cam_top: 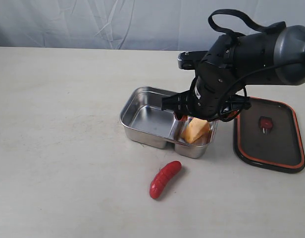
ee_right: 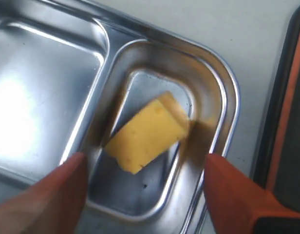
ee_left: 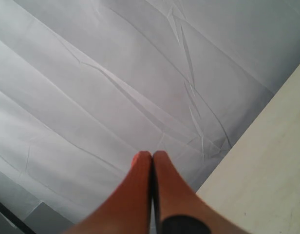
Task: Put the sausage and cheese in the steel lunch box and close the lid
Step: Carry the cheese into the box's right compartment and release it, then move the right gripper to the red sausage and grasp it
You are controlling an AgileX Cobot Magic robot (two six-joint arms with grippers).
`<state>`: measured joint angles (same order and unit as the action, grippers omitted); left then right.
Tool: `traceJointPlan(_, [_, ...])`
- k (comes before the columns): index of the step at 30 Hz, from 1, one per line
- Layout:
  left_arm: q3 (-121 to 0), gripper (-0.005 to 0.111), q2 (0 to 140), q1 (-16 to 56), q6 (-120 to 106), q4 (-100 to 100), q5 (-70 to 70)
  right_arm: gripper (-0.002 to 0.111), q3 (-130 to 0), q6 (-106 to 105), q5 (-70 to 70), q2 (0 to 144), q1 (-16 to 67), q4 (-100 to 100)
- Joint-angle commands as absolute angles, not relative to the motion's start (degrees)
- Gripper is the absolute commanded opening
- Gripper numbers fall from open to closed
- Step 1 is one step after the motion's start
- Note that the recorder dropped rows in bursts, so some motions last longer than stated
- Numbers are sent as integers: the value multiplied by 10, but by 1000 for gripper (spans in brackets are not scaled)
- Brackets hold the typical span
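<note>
Right wrist view: the cheese (ee_right: pixel 147 131) lies tilted in the smaller compartment of the steel lunch box (ee_right: pixel 223 78), one end propped toward a wall. Its outline is slightly blurred, so I cannot tell whether it sits firmly.
Right tool: the right gripper (ee_right: pixel 145 163) has its fingers spread wide, one on each side of that compartment. They touch neither the cheese nor, as far as shows, the steel.
Risk, cheese: in the exterior view the wedge seems to lean with its upper edge near rim height. If it sits proud, the lid (cam_top: pixel 269 134) could rock on it and fail to seat.
Risk, withdrawal: a finger lifted off at a slant could catch the rim and shove the light box across the table (cam_top: pixel 68 148).
Unpacked item: the sausage (cam_top: pixel 165 179) lies on the table just in front of the box, outside it. It is glossy, curved and ribbed, so it may roll or squirt out of a pinch placed off its middle.
Cover: the lid lies flat on the table just beside the box, a strip of table between them, close under the arm. A low sweep toward the sausage could drag it.
Right arm pose: bent over the box with the wrist pointing steeply down, its bulk hiding the box's far right corner.
Left tool: the left gripper (ee_left: pixel 151 158) has its fingers pressed together on nothing. It is aimed at the pale backdrop (ee_left: pixel 91 73), away from the work and out of the exterior view.
Stage: cheese in; sausage and lid not yet done.
</note>
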<state>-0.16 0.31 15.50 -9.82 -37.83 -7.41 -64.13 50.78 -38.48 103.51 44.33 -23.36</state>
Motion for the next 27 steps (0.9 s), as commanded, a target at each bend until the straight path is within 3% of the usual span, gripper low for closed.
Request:
traceJointPlan(1, [0,0,0,155,-97,-378,-74,65,-658,503,-438,1018,440,-220])
traceJointPlan(10, [0,0,0,155,-97,-378,-74,65,-668,385,-507,926,504,-94])
traceJointPlan(18, [0,0,0,155,-97,-378,-74,65,-655,508,-461,965,596,-45])
traceJointPlan(27, [0,0,0,155,-97,-378,-74,65,-655,617,-441,1045,617,-41])
